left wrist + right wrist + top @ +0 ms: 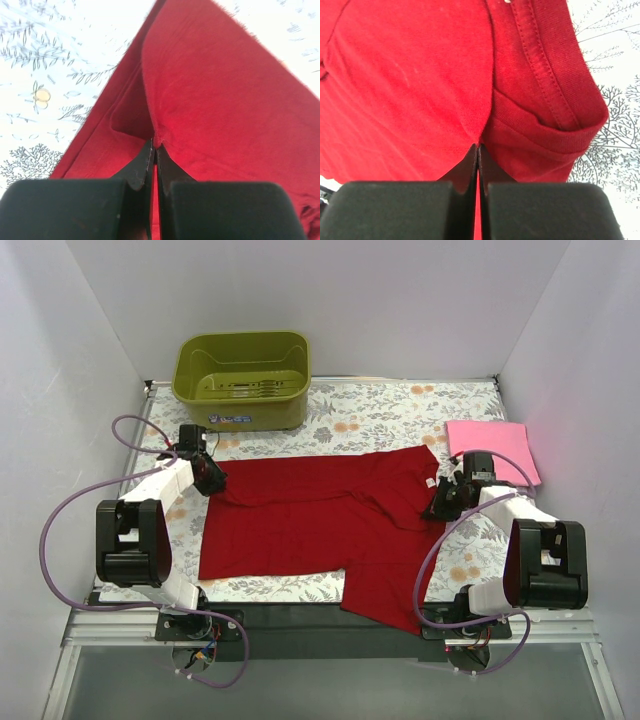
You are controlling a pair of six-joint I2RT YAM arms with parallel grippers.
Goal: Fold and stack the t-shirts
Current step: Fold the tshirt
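In the top view, the red t-shirt (320,530) is lying spread across the flower-patterned bench (400,405), partly folded, with one part hanging over the near edge. The pink t-shirt (490,445) is sitting folded at the far right of the bench, just beside the red one's right end. An olive-green tub (243,378) is standing at the far left, apart from both shirts. The left hand (212,477) is resting at the red shirt's left end, and the right hand (440,505) is resting at its right end, near the neck opening.

In the left wrist view, the left hand (154,145) is pinching a fold of the red t-shirt (215,100), with its jaws drawn together on the cloth. The fabric is rising away from the fingertips in layered folds, and the patterned bench (50,75) is showing to the left.

In the right wrist view, the right hand (478,146) is gripping the red t-shirt (405,85) too, its jaws pressed together on a pinched ridge of cloth. A stitched hem (540,60) is running just to the right of the grip, and the bench (615,135) is showing beyond it.
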